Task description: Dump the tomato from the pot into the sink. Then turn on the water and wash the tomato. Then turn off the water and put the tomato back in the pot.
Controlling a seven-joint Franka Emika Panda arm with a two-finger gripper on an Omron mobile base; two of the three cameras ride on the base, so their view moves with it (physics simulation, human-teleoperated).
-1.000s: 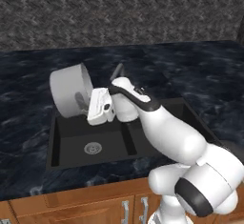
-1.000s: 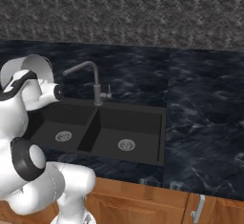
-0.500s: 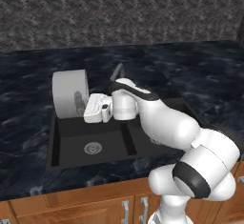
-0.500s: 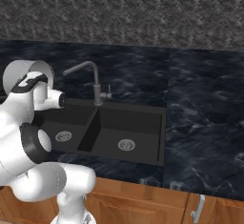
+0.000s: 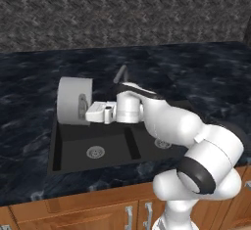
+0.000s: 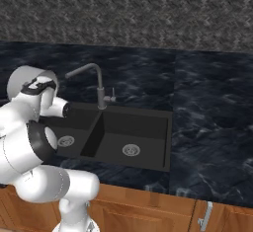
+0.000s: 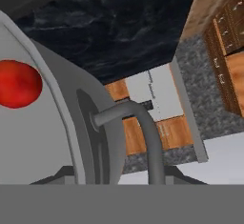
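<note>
Gripper: clamped on a loop handle of the pot, tipped on its side over the sink's left basin, tomato inside it; dumping step, further tilt needed to roll it out.

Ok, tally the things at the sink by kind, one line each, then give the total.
Pot: 1
Tomato: 1
Sink: 1
Faucet: 1
Drains: 2
Total: 6
</note>
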